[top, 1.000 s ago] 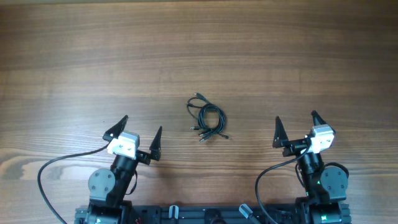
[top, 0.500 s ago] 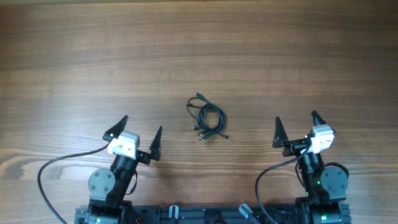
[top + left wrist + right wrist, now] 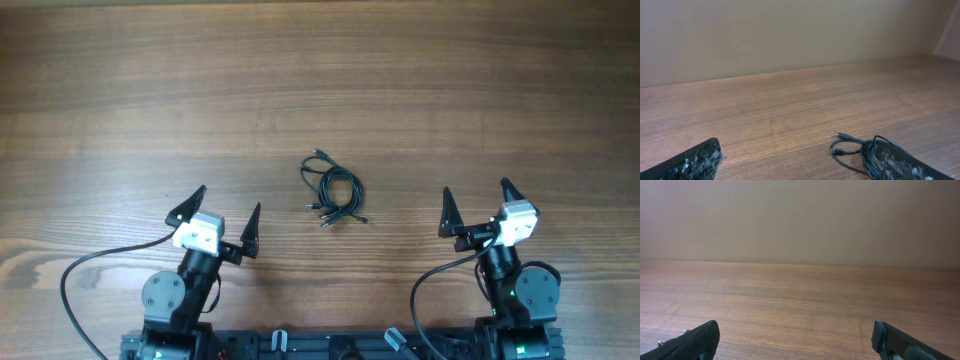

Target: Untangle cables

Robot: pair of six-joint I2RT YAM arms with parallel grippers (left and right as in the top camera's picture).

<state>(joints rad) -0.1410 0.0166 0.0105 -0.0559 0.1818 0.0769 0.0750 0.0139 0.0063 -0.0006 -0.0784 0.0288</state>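
Cables (image 3: 332,192) unmoved since before (one small tangle); left and right jaws spread wide, likewise unmoved.

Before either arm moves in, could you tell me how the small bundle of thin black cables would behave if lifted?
Probably floppy: the thin black cable bundle lies in loose loops. Likely light, so a push may slide it across the wooden table.
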